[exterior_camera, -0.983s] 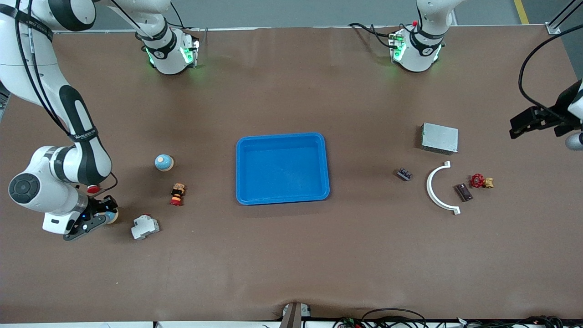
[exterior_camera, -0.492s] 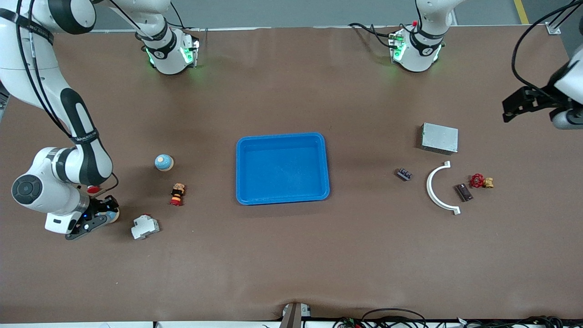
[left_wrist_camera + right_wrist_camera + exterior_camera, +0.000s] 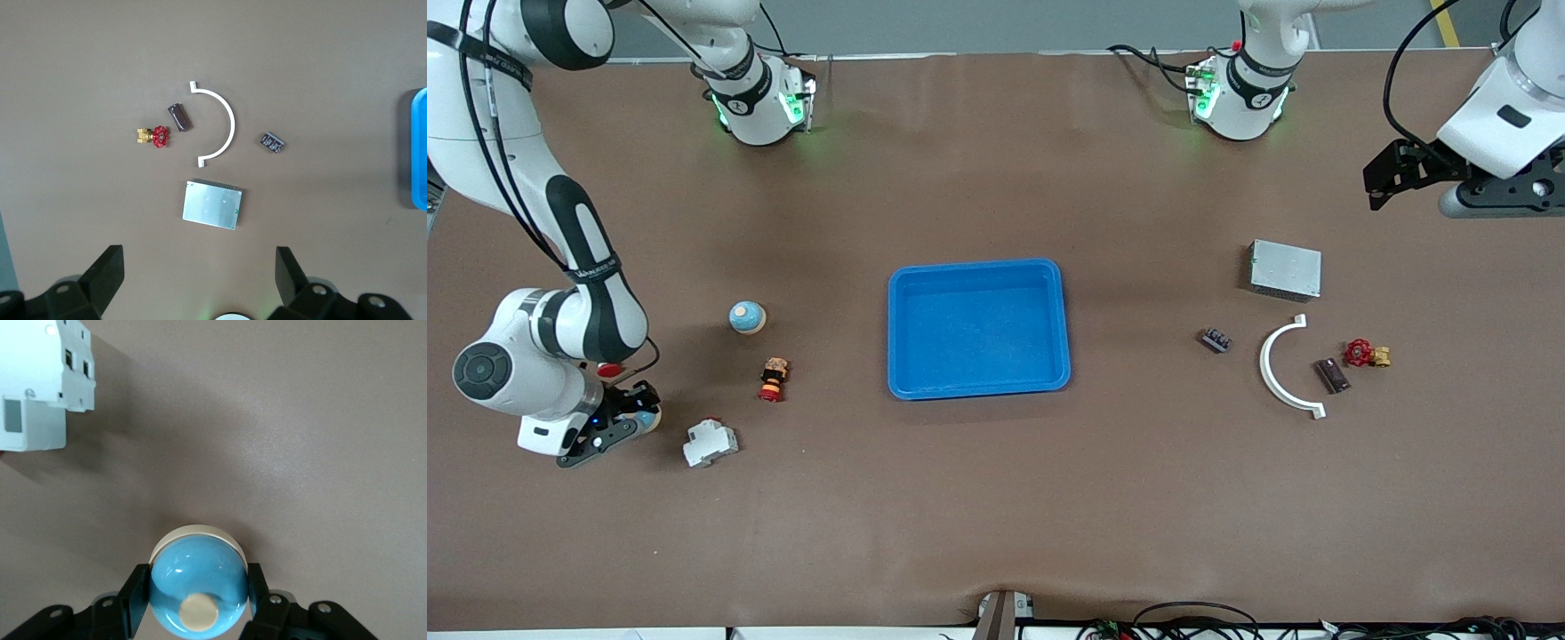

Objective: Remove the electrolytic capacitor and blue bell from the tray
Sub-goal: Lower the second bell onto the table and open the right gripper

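My right gripper [image 3: 637,416] is shut on a blue dome bell [image 3: 198,590] with a cream button, at or just above the table near the right arm's end. A second blue bell [image 3: 747,317] stands on the table. A small black capacitor [image 3: 1216,340] lies toward the left arm's end, and it also shows in the left wrist view [image 3: 272,143]. My left gripper [image 3: 1383,178] is open and empty, high over bare table near the metal box; in the left wrist view [image 3: 198,273] its fingers stand wide apart. The blue tray [image 3: 1060,329] sits mid-table, empty.
A white circuit breaker [image 3: 710,442] and a red-and-orange part [image 3: 773,380] lie near the right gripper. Toward the left arm's end are a silver metal box [image 3: 1285,269], a white curved strip [image 3: 1273,369], a dark brown block [image 3: 1331,375] and a red valve [image 3: 1365,354].
The left arm has swung up and toward the robots' bases, its gripper staying open. The right gripper has stayed shut on the bell, shifting only slightly.
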